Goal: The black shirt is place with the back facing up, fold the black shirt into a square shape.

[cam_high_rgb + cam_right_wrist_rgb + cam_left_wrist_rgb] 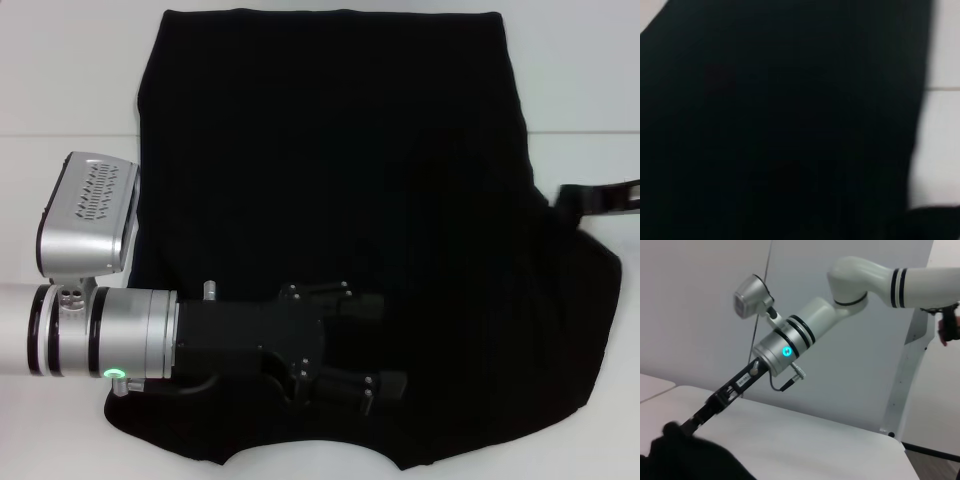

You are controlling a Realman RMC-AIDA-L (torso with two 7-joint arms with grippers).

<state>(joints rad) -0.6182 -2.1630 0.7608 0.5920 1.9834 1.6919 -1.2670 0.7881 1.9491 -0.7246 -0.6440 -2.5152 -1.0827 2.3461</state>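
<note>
The black shirt (330, 180) lies spread over the white table, plain side up, and fills most of the head view. My left gripper (392, 345) reaches in from the left and hovers over the shirt's near middle, open, with nothing between its fingers. At the shirt's right edge, my right gripper (572, 197) comes in from the right and is shut on a pinch of cloth drawn up to its tip. The left wrist view shows that right gripper (682, 426) meeting a raised bump of the black shirt (690, 460). Black shirt (780, 120) fills the right wrist view.
Bare white table (70, 90) shows to the left, the far side and right of the shirt. A seam line crosses the table (60, 133). Beyond the table stand a grey wall and a pale upright post (905, 385).
</note>
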